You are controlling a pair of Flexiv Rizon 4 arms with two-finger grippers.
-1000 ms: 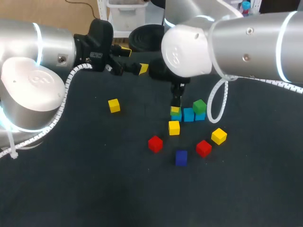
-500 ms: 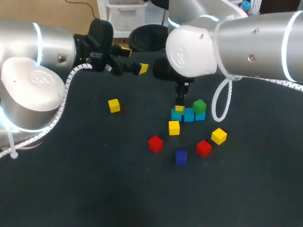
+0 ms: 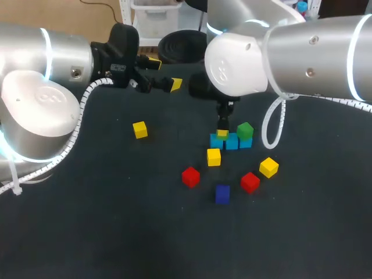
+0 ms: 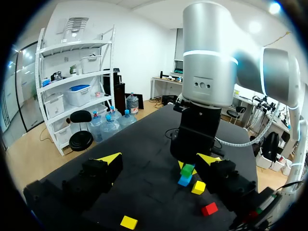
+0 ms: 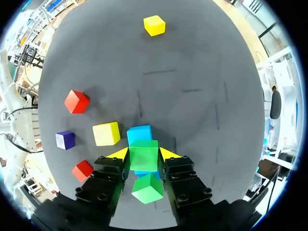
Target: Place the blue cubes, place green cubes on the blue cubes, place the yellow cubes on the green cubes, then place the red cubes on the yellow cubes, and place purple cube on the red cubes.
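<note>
The right gripper (image 3: 222, 133) points straight down, its two fingers clamped from both sides on a green cube (image 5: 143, 156). That held cube sits over the nine o'clock end of the row of blue cubes (image 3: 232, 142). Whether it rests on the blue one beneath or hangs just above it cannot be told. The right arm comes in from three o'clock, its big white joint lies at twelve o'clock of the row, and its wrist drops vertically to the fingers.

On the row's three o'clock end stands a second green cube (image 3: 244, 129). Just beside the row at six o'clock lies the near yellow cube (image 3: 214, 157). Another yellow cube (image 3: 268, 167) lies at four o'clock. The left red cube (image 3: 190, 176) is at seven o'clock and the right red cube (image 3: 250, 182) at five. The purple cube (image 3: 222, 193) lies between them, farther out at six. A lone yellow cube (image 3: 139, 129) sits well apart at nine o'clock.

The left gripper (image 3: 164, 73) hovers at eleven o'clock of the row, held roughly level. Its fingers are spread wide with nothing between them. The left arm enters from nine o'clock.
</note>
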